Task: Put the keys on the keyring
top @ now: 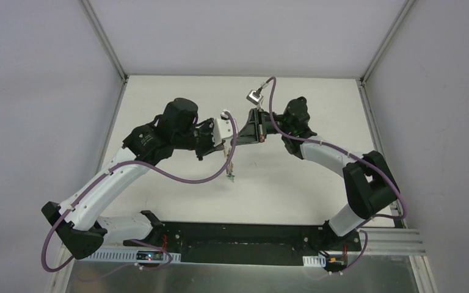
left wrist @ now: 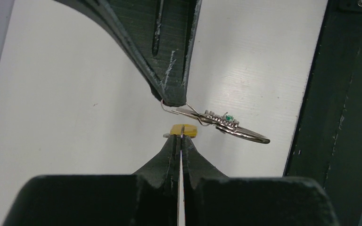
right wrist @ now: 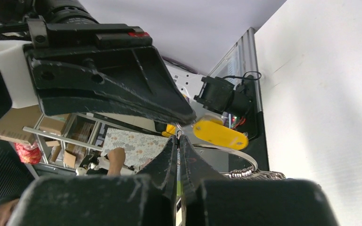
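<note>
My left gripper [left wrist: 181, 135] is shut on the yellow-orange head of one key [left wrist: 184, 129], held above the table. My right gripper [right wrist: 178, 137] meets it tip to tip from the opposite side and is shut on the thin wire of the keyring [left wrist: 248, 134]. The ring hangs to the right, with a fan of small silver keys and a green-headed key [left wrist: 227, 116] on it. In the right wrist view the yellow key [right wrist: 219, 133] lies just past my fingertips, over the ring's arc [right wrist: 233, 153]. From above, the bunch [top: 231, 172] dangles below both grippers at the table's middle.
The white table [top: 281, 177] is bounded by grey walls and metal corner posts [top: 105, 39]. A black base rail [top: 238, 235] runs along the near edge. Purple cables [top: 177, 177] loop off both arms.
</note>
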Robot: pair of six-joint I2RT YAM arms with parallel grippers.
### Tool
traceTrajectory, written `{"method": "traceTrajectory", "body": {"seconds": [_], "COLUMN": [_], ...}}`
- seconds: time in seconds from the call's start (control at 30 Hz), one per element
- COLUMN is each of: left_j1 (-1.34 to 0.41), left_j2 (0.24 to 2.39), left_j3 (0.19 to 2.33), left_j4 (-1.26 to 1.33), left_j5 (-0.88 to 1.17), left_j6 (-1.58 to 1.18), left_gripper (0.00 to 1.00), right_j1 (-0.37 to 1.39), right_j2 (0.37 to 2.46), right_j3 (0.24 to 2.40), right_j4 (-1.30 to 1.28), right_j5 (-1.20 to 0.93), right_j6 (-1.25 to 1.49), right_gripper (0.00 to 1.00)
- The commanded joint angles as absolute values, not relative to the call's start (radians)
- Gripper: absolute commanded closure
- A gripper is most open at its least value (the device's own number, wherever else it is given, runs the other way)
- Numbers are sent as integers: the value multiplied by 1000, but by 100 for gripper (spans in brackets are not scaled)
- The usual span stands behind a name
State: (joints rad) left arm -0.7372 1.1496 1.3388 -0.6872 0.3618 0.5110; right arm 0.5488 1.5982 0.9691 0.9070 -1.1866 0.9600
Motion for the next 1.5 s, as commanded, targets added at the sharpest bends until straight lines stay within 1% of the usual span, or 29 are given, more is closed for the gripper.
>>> {"method": "traceTrajectory", "body": {"seconds": [0.0,0.4,0.8,0.97,1.2,1.47], "left_j1": [-726,-713,-689,-690,-690,-690], "left_j2": [1133,1094,1077,1092,1101,1105], "left_j3": [1311,1261,1261,1261,1266,1262], "left_j4": [-664,-660,-656,-638,-613,-601], "left_j5": [510,565,610,593,518,515], "left_j6": [577,694,686,671,653,647], "left_gripper": [100,100,100,100,100,100], "right_j1": [575,582,583,590,603,609], "right_j2": [1610,1607,1597,1596,1600,1609], "right_j3": [960,926,918,926,937,942], "right_j4": [1049,1087,1090,1083,1063,1060], "right_j5": [-1175,-1152,-1143,-1148,-1161,-1166], "right_j6": [1054,1066,1064,1063,1052,1052], "right_gripper": [100,100,100,100,100,100]}}
